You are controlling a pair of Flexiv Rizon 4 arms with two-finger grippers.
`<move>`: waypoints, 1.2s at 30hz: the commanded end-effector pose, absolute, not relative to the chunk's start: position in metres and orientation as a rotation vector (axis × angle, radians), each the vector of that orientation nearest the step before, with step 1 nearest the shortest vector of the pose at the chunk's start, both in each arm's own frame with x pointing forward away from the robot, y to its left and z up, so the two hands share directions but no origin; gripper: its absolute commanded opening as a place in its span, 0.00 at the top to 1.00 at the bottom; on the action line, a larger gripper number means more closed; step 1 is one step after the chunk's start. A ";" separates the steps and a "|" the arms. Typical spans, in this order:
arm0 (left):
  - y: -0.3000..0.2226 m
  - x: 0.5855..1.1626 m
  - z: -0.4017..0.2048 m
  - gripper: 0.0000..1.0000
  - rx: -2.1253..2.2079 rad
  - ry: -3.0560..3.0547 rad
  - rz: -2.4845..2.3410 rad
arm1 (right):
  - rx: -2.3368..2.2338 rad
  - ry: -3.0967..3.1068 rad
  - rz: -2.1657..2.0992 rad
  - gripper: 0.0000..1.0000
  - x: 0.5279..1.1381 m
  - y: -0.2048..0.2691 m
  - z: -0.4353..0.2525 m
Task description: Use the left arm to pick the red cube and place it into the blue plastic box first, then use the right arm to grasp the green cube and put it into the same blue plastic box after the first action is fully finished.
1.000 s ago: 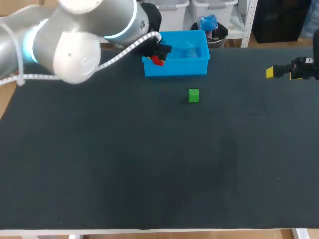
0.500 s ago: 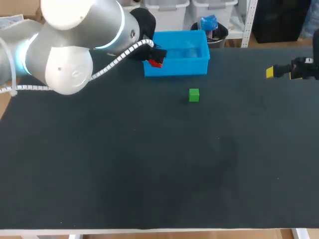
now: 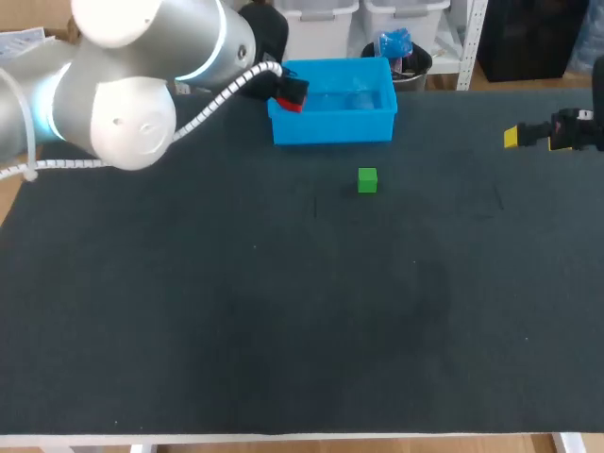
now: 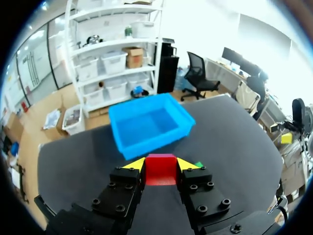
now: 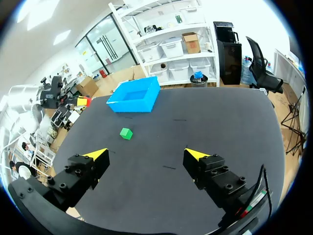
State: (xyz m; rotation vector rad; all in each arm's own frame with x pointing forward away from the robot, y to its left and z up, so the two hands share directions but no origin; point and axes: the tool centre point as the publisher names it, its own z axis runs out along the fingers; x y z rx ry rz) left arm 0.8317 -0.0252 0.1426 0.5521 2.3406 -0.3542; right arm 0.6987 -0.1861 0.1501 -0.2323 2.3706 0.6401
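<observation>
- Two cubes and one box, then. Start at the left: what is over there?
- The left arm comes in from that side, big and pale, and reaches to the far part of the counter. The left pincer is clamped on the red cube, with a yellow tip pressed to each side of it.
- Where is that cube compared with the box?
- From above it sits at the left end of the blue box, right by the rim. From the wrist the box lies just ahead of the pincer, with its open side up. I cannot tell whether the cube is over the inside yet.
- And in the middle?
- The green cube rests alone on the dark counter, a little in front of the box and near its right half. Nothing touches it.
- What about the right side?
- The right pincer hangs near the right edge of the counter, well apart from the green cube. Its fingers stand wide apart and nothing is between them. From that wrist, the green cube and the box both lie far ahead, the box beyond the cube.
</observation>
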 end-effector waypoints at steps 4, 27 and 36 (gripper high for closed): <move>-0.044 0.886 0.123 1.00 0.625 2.322 -0.403 | -0.232 2.372 0.637 0.00 0.699 -0.186 0.150; -0.054 0.958 0.101 1.00 0.715 2.319 -0.421 | -0.232 2.372 0.637 0.00 0.699 -0.186 0.150; -0.058 0.979 0.075 1.00 0.708 2.369 -0.414 | -0.232 2.372 0.637 0.00 0.699 -0.186 0.150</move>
